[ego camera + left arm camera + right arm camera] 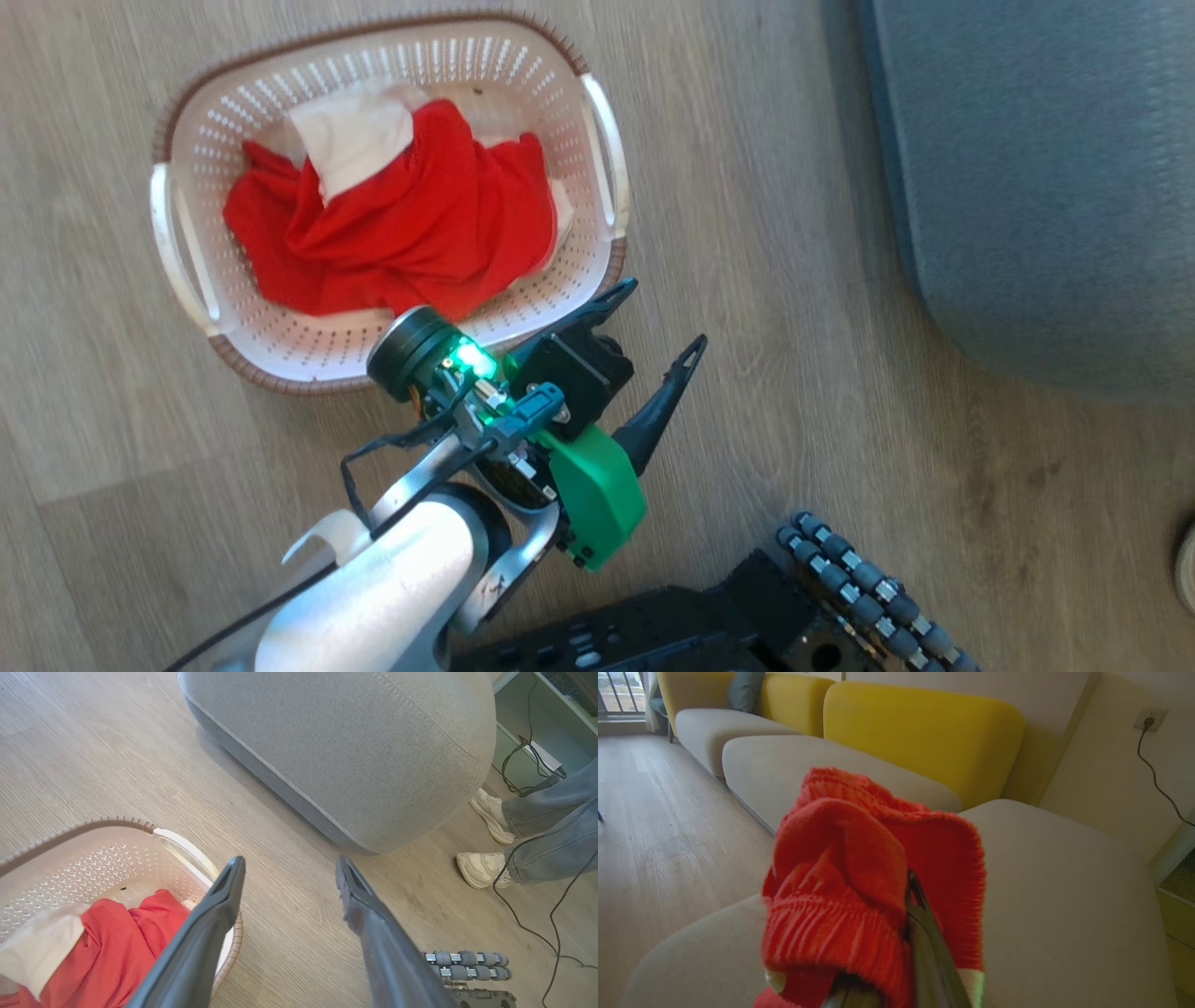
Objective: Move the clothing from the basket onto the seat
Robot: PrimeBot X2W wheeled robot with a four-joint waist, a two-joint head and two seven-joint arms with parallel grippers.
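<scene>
Head view: the clothing point(420, 224) lay in the basket point(224, 121), left of the left gripper point(665, 315).
Fingers point(665, 397): wide apart, empty, pointing past the basket.
Right wrist view: the right gripper point(906, 891) was clamped on a red piece point(840, 868) over the seat point(1064, 882).
Nearer arm: left, likely.

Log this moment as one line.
left gripper: open, by rim of basket | right gripper: shut on red garment, facing seat | other clothing: in basket
</scene>
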